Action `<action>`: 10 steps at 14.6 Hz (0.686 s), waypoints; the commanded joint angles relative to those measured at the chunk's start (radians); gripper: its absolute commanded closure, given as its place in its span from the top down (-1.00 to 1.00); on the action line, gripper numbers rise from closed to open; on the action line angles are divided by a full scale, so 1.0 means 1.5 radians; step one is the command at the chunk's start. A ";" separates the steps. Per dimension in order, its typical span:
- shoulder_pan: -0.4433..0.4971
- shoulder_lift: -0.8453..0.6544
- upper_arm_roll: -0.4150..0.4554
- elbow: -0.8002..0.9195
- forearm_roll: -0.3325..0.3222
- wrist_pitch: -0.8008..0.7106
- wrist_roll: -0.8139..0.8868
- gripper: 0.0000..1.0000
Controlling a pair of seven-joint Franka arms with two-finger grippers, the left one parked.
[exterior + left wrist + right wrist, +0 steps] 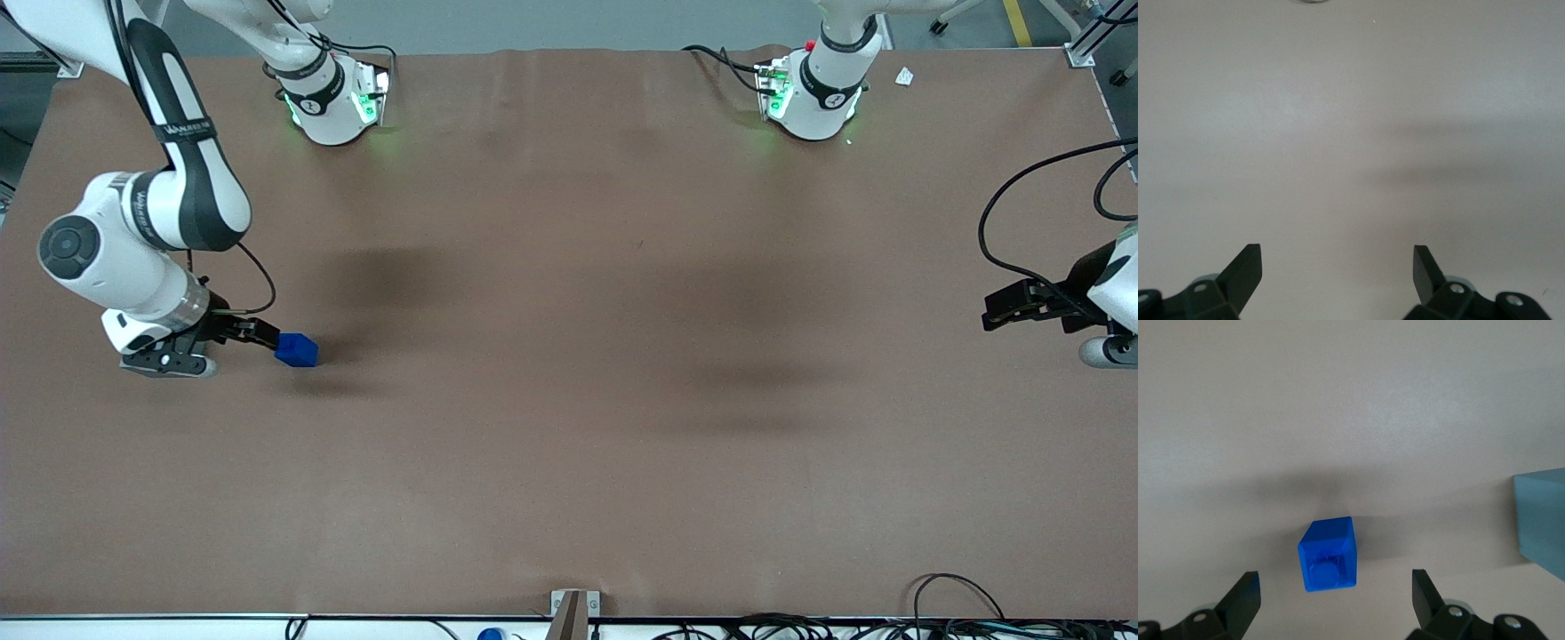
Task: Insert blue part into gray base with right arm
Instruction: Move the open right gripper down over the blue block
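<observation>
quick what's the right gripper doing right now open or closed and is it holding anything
Gripper: open, holding nothing, fingers apart well above the blue part on the table.

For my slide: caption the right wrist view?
Open gripper hovers over the blue part, gray base beside it.

The front camera looks down from high up over my whole worktop (pixel 569 400). My wrist camera stares close past my claw (pixel 1336 600) at the blue part (pixel 1329 555), seen in both. The parked wrist camera faces bare worktop (pixel 1351 133).
</observation>
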 commanded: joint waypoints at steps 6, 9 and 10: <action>0.014 0.059 0.004 -0.020 0.006 0.064 0.003 1.00; 0.020 0.061 0.004 -0.023 0.007 0.062 0.011 1.00; 0.021 0.062 0.004 -0.023 0.008 0.062 0.012 1.00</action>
